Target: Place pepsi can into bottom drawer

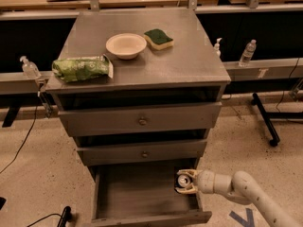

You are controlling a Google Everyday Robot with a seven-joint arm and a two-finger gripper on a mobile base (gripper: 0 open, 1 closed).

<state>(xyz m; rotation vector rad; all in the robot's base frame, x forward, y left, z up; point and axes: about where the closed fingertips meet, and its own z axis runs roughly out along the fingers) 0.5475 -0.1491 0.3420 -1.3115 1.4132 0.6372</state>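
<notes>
Item 1. Desk (189, 65): grey metal cabinet with a flat top and three drawers in its front.

Item 2. Bowl (126, 45): pale and round, upright on the desk top, toward the far edge and a little left of centre.

Item 3. Sponge (158, 38): green top on a yellow base, just beside the bowl on its right, near the far edge.

Item 4. Green bag (81, 67): crumpled, lying on its side along the left edge, close to the front-left corner.

Item 5. Top drawer (142, 119): small round knob, pulled out slightly, dark gap above it.

Item 6. Middle drawer (145, 151): small round knob, also out slightly.

Item 7. Bottom drawer (137, 193): plain front, pulled well out below the desk's front edge; its grey floor shows bare on the left and centre.

Item 8. Gripper (182, 181): on a pale arm (236, 188) entering from the lower right, reaching over the drawer's right wall. It sits inside the bottom drawer at its right side, below the desk's front-right corner. One pale finger lies above and one below the can, clenched on it.

Item 9. Pepsi can (184, 179): grasped in the gripper within the bottom drawer, near the right wall, its silver top turned toward the camera. Whether it touches the drawer floor cannot be told.

Item 10. Water bottle (247, 52): on the rail beyond the desk's right edge.

Item 11. Pump bottle (29, 68): on the rail beyond the left edge.
</notes>
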